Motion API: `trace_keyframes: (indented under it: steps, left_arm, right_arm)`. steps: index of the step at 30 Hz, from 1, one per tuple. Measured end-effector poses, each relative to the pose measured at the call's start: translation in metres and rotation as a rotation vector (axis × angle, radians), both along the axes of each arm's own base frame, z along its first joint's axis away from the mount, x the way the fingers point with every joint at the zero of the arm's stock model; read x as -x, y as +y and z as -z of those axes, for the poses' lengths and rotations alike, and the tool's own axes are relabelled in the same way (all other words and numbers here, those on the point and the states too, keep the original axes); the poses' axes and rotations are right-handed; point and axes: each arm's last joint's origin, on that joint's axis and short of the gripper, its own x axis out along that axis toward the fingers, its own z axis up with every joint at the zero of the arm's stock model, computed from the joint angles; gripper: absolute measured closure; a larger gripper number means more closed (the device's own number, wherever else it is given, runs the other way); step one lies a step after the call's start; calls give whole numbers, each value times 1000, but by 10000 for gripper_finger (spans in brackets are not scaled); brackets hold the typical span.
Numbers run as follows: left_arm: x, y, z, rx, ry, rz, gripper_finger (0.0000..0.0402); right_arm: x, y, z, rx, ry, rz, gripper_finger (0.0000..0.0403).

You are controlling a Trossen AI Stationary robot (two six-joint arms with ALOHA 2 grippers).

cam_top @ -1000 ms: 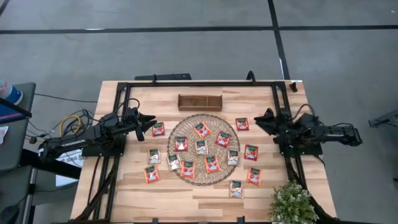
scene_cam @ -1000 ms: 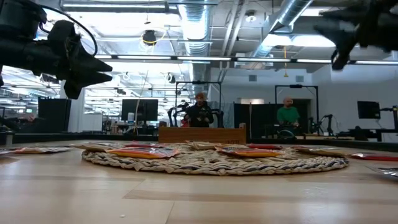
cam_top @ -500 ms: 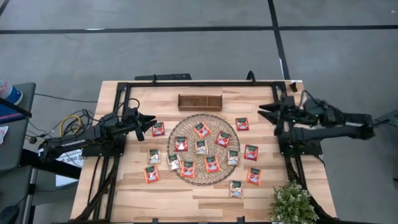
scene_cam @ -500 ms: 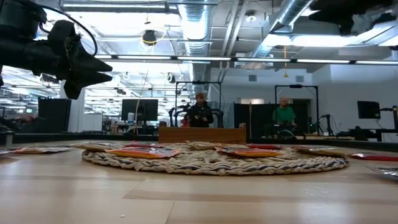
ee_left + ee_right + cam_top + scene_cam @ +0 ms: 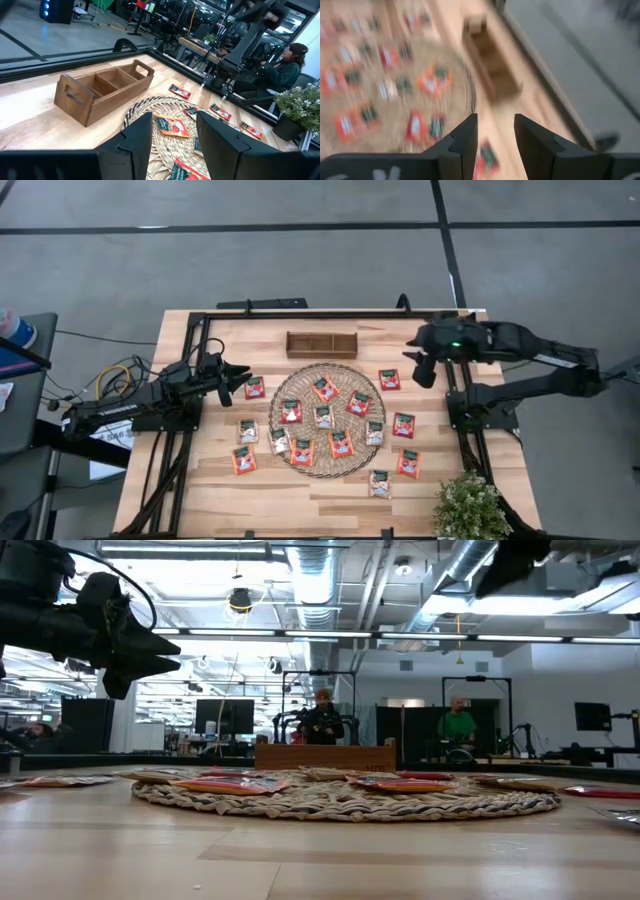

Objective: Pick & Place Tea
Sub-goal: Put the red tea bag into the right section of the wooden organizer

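Note:
Several small square tea sachets, red, orange and pale, lie flat on the round woven mat (image 5: pixel 327 418) and on the wood around it, such as one (image 5: pixel 255 387) beside my left gripper and one (image 5: pixel 389 379) near my right. The wooden compartment tray (image 5: pixel 321 344) stands beyond the mat, also seen as the tray (image 5: pixel 102 92). My left gripper (image 5: pixel 240 372) (image 5: pixel 174 142) hovers open at the mat's left side, pointing toward the mat. My right gripper (image 5: pixel 417 364) (image 5: pixel 495 140) is open and raised high over the far right part of the table, looking down on mat (image 5: pixel 400 100) and tray (image 5: pixel 490 65).
A potted plant (image 5: pixel 468 505) stands at the near right corner. Black frame rails (image 5: pixel 320 315) run along the far, left and right sides of the table. Bare wood lies near the front edge (image 5: pixel 320 505). People (image 5: pixel 322 720) sit far behind the table.
My right arm has lifted off its resting place at the table's right side and swung up and toward the far edge and the left, ending high and tipped downward over the far right area. Its fingers stay open. The left arm and all sachets are unchanged.

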Motion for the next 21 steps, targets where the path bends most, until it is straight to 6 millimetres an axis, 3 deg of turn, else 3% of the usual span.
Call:
trace_keyframes:
  steps: [4, 9, 17, 21]
  left_arm:
    - [0, 0, 0, 0, 0, 0, 256]
    - [0, 0, 0, -1, 0, 0, 256]
    - [0, 0, 0, -1, 0, 0, 256]
    - [0, 0, 0, -1, 0, 0, 256]
  right_arm:
    - [-5, -12, 13, -83, 133, 40, 282]
    - [-17, -25, 22, -151, 176, 75, 272]
    - [-33, -42, 40, -193, 285, 130, 196]
    - [-40, -46, 58, -245, 371, 93, 168]
